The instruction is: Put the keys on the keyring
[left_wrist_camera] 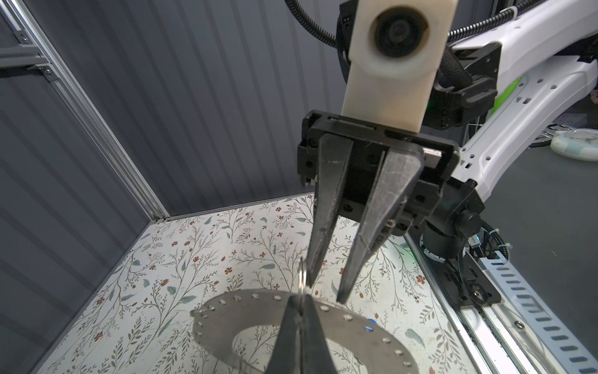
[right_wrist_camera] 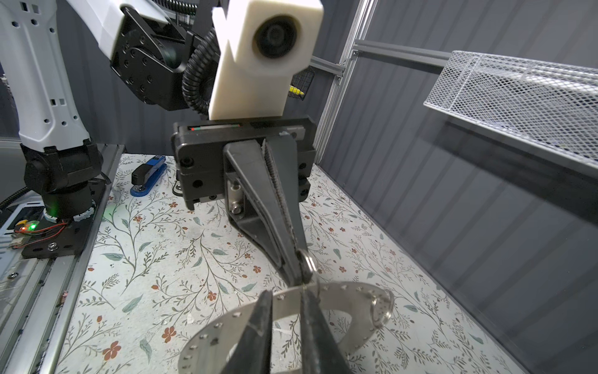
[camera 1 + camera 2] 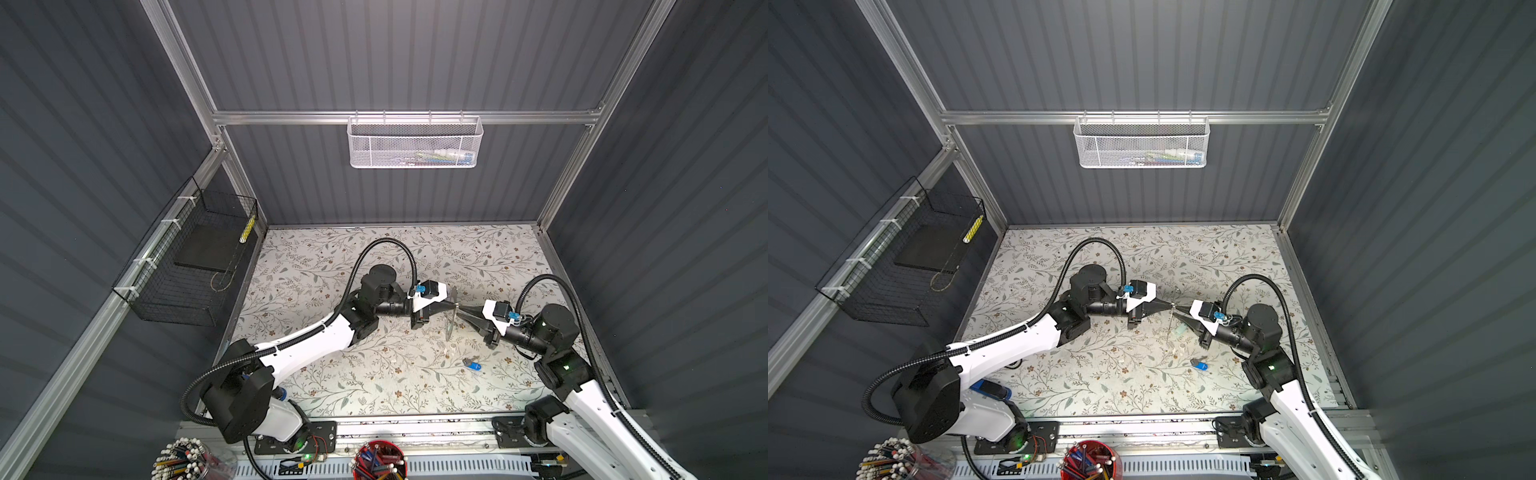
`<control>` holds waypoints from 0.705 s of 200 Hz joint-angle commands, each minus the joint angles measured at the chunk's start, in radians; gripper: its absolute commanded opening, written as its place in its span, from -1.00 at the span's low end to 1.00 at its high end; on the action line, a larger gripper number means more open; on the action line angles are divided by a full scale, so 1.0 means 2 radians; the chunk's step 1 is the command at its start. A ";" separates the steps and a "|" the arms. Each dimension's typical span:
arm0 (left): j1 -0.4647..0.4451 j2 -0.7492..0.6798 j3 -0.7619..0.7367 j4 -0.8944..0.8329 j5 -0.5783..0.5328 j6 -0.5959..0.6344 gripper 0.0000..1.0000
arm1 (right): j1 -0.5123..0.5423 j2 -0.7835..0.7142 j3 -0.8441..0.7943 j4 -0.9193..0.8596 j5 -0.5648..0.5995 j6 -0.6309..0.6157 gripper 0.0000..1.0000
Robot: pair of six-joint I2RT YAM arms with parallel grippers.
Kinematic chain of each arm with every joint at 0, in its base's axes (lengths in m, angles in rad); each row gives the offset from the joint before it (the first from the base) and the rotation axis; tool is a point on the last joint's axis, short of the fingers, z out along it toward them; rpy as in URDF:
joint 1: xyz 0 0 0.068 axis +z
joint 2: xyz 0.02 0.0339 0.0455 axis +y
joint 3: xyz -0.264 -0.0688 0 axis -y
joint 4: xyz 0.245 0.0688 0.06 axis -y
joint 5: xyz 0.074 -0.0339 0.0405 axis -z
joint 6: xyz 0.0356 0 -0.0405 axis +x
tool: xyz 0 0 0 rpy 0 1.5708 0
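Note:
The keyring (image 1: 226, 314) is a flat grey ring with small holes along its band, held upright above the mat; it looks thin and edge-on in both top views (image 3: 450, 322) (image 3: 1169, 328). My left gripper (image 1: 301, 307) (image 3: 454, 306) is shut on its outer edge, with a small split ring (image 1: 302, 275) at the pinch. My right gripper (image 2: 286, 293) (image 3: 460, 308) faces it tip to tip, jaws apart, with the band (image 2: 349, 298) showing between them. The blue-tagged key (image 3: 472, 365) (image 3: 1199, 365) lies on the mat. A mint tag (image 3: 1178, 331) lies on the mat too.
A second small split ring (image 2: 382, 307) hangs on the keyring's band. A blue-and-black stapler (image 2: 149, 175) lies near the left arm's base. A white mesh basket (image 3: 413, 143) hangs on the back wall and a black wire basket (image 3: 191, 266) on the left wall.

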 commanded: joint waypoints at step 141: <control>-0.001 -0.005 0.009 -0.001 0.039 -0.003 -1.00 | -0.018 0.002 -0.014 0.055 -0.030 0.047 -0.55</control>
